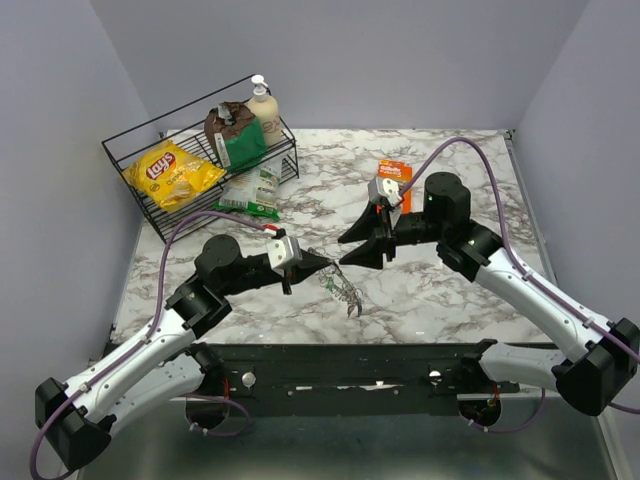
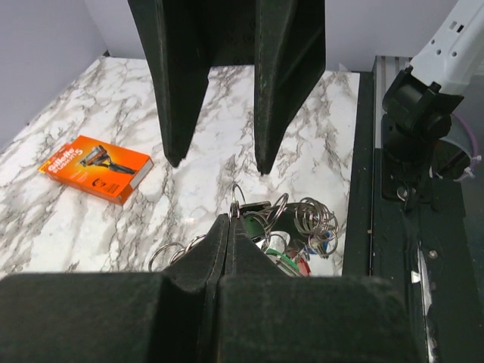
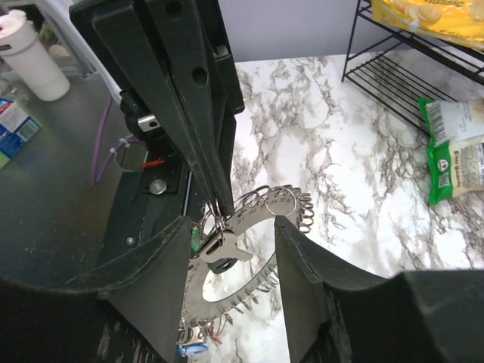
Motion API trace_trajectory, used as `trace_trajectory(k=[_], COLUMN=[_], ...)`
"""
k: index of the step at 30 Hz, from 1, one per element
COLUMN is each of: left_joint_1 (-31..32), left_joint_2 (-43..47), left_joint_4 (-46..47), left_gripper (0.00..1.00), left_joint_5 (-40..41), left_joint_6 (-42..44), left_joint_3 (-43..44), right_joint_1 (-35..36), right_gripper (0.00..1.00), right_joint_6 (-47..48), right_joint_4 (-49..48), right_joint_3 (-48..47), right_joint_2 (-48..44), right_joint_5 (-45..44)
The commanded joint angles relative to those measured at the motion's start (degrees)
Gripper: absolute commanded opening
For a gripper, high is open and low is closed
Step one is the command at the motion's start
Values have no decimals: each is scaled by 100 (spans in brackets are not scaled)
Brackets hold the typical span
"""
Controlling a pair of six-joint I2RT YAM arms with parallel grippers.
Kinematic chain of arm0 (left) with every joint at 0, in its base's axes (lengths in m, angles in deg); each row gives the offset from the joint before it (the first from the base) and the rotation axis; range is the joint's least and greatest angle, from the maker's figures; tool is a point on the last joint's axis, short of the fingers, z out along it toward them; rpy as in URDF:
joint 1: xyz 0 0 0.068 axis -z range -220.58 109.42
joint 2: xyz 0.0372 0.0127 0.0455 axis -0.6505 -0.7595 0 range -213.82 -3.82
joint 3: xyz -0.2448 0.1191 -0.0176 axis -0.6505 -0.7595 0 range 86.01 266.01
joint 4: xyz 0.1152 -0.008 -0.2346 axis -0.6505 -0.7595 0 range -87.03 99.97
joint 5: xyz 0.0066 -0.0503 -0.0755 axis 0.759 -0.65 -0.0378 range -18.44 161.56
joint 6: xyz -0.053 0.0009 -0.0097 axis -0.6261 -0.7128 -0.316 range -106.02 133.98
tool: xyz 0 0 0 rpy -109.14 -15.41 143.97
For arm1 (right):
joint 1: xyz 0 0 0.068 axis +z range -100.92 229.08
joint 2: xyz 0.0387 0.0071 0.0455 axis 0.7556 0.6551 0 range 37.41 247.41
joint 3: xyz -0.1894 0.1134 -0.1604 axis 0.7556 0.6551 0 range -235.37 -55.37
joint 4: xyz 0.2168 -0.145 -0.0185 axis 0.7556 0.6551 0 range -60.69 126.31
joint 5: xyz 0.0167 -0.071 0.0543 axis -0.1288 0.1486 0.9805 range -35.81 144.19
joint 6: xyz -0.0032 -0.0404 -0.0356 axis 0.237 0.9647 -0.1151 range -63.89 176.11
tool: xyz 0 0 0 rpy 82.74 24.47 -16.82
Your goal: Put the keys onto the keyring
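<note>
The keyring [image 3: 261, 210] is a flat silver ring fringed with many small split rings. It hangs above the marble table from my left gripper [image 2: 229, 219], which is shut on one small ring at its top. In the top view the keyring [image 1: 343, 290] dangles below the left gripper [image 1: 325, 265]. Green [image 2: 283, 257], red [image 2: 303, 265] and blue [image 2: 328, 235] key heads sit in the cluster; the green head [image 3: 195, 240] and the blue one [image 3: 190, 349] also show from the right wrist. My right gripper [image 3: 233, 221] is open, with one finger on each side of the ring.
An orange Gillette box [image 2: 94, 168] lies on the table beyond the grippers. A black wire basket [image 1: 130, 150] with a Lay's bag [image 1: 172, 172], a bottle and a brown bag stands at the back left. A green-white packet [image 1: 250, 195] lies beside it.
</note>
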Motion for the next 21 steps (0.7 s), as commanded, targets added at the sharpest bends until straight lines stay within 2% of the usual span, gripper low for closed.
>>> trace_trajectory(k=[1, 5, 6, 8, 10, 12, 15, 21], left_joint_1=[28, 28, 28, 28, 28, 28, 37, 28], left_joint_2=[119, 136, 145, 163, 189, 198, 215, 303], left_joint_4=[499, 289, 279, 253, 253, 253, 297, 551], left_gripper=[0, 0, 0, 0, 0, 0, 0, 0], left_joint_5=[-123, -150, -150, -132, -124, -115, -115, -132], left_joint_6=[-70, -8, 1, 27, 45, 53, 71, 1], left_joint_3=[124, 194, 194, 203, 194, 203, 177, 97], right_joint_1=[-26, -17, -17, -26, -17, -17, -17, -17], right_gripper=[54, 48, 42, 37, 28, 15, 4, 1], right_joint_6=[-44, -26, -26, -26, -17, -9, 9, 18], right_joint_4=[-106, -54, -45, -36, -27, -18, -18, 8], right_joint_3=[-10, -63, -72, -72, -72, -72, -81, -45], right_joint_2=[155, 278, 313, 322, 340, 340, 340, 410], right_joint_5=[588, 817, 826, 826, 808, 808, 765, 729])
